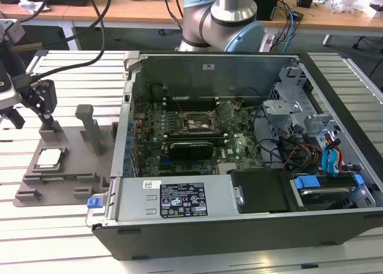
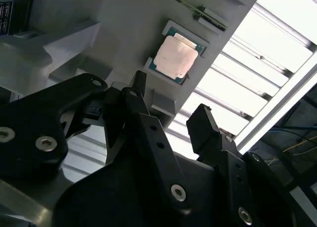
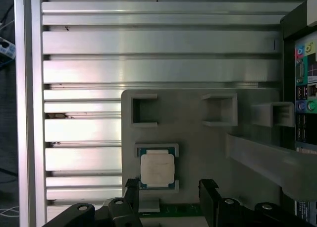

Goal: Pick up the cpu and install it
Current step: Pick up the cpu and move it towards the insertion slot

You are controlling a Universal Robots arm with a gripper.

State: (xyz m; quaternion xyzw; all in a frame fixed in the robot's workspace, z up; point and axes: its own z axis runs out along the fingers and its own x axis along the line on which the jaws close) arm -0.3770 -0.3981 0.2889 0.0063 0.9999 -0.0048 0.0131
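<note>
Gripper (image 1: 46, 115): fingers spread, holding nothing, above the grey tray (image 1: 78, 166).
Cpu (image 1: 49, 158): flat in a tray recess, silver top up; exterior view, 6 o'clock from gripper, untouched.
Computer case (image 1: 239, 67): open, 3 o'clock of tray.

Slatted metal table (image 1: 60, 238); wooden desk (image 1: 341, 18) behind.

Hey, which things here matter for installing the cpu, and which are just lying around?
For the job:
cpu, sitting in the grey tray
open hand, near the cpu
motherboard socket, inside the case

Just there:
drive cage
cables
desk behind
</note>
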